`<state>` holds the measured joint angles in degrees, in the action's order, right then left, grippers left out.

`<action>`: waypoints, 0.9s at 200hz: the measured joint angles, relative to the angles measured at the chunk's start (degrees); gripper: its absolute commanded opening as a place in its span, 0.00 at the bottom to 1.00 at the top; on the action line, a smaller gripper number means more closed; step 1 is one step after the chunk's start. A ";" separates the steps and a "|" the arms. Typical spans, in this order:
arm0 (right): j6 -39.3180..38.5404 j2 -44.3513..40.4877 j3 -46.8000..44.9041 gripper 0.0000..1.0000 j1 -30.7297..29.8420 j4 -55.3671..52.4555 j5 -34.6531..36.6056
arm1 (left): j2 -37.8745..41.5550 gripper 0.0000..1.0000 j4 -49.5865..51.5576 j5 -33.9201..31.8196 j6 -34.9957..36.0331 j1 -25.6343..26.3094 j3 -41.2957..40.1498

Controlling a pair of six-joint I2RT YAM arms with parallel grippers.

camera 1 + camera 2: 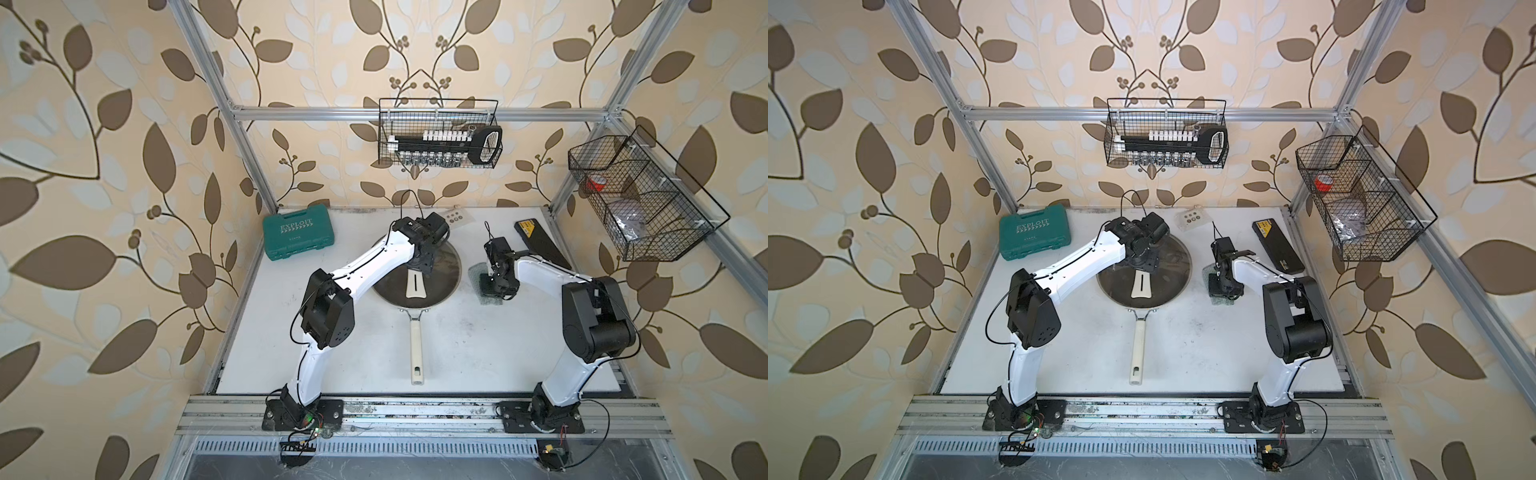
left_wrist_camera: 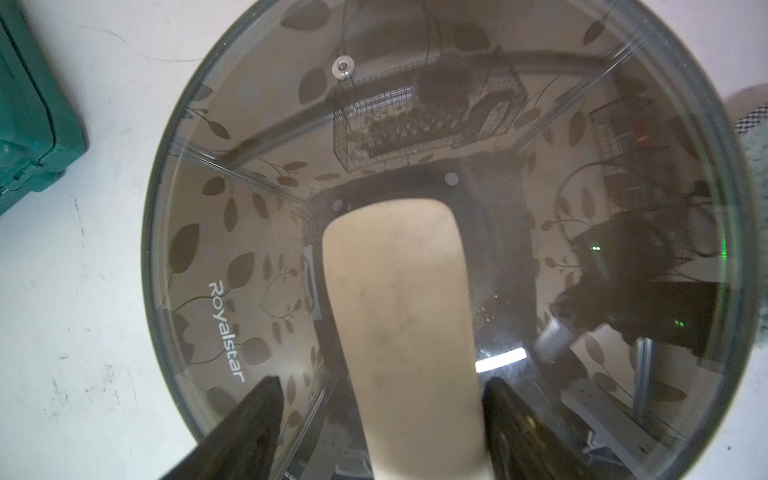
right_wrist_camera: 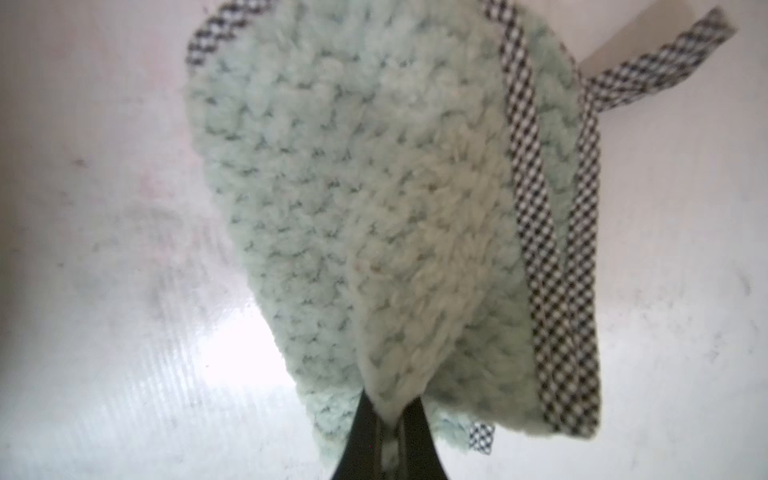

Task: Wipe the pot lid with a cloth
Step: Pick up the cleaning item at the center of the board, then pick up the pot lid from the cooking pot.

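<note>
My left hand (image 2: 382,379) apart, straddling bar handle (image 2: 395,291) of pot lid (image 2: 249,208), I judge to steady it atop frying pan (image 1: 417,349); my right hand (image 3: 388,409) clamped on fold of cloth (image 3: 332,187) just beside frying pan, ready for wiping

One pot lid (image 1: 446,274), one cloth (image 3: 357,208), one frying pan (image 1: 417,345), two wire baskets (image 1: 390,124) (image 1: 602,174) (wall-hung), one case (image 1: 297,235).

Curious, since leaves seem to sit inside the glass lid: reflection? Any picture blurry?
Left wrist view: the round clear glass pot lid mirrors the leafy wallpaper, a white glare streak beside its cream bar handle. Right wrist view: the pale green knitted cloth looks blurred, the white tabletop glares. Top views: sharp.
</note>
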<state>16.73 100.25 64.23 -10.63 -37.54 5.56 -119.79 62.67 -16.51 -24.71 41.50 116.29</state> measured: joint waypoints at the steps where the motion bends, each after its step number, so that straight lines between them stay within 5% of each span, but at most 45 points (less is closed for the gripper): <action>1: 0.00 -0.22 0.00 0.00 -0.04 -0.04 0.04 | -0.11 0.75 0.02 0.00 0.00 0.09 0.13; 96: 0.00 -6.36 -0.55 0.00 -0.09 -2.73 1.07 | -3.19 0.58 1.68 1.16 -1.11 0.94 2.91; 180: -0.02 -10.62 -0.74 0.00 -0.13 -4.24 1.09 | -3.41 0.58 1.66 2.91 -1.49 0.90 2.89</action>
<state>16.71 89.62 63.48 -10.76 -41.78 6.66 -123.20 64.34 -13.61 -26.20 42.39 119.17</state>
